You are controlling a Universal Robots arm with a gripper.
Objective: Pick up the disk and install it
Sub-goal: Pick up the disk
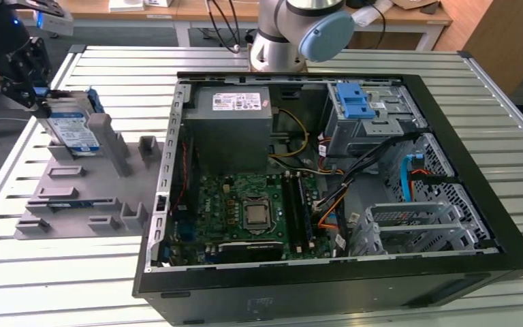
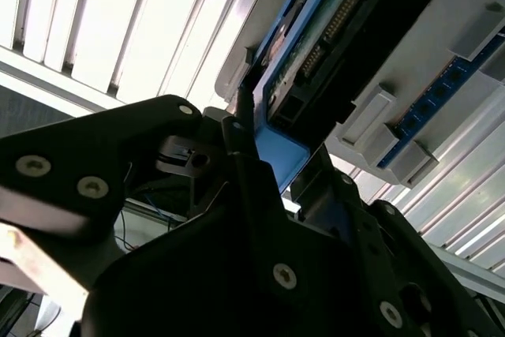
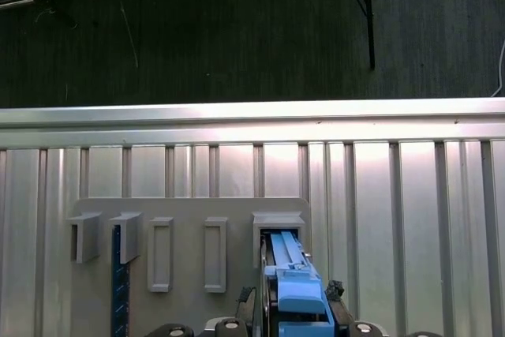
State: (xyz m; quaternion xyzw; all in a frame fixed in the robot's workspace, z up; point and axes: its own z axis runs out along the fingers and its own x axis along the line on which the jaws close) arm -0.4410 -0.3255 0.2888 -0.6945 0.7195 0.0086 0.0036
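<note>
Disk (image 1: pixel 73 133): upright in grey rack (image 1: pixel 80 204), long axis vertical. Gripper (image 1: pixel 36 102) directly above, fingers clamped on its top edge.

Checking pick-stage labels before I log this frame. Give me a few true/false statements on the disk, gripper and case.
1. The disk stands on edge in the grey holder. True.
2. The disk already sits inside the computer case. False: it is at the holder, outside the case, on the exterior view's left.
3. The gripper is closed on the disk's blue frame. True.
4. The case is closed up. False: it lies open, and the motherboard shows.
</note>
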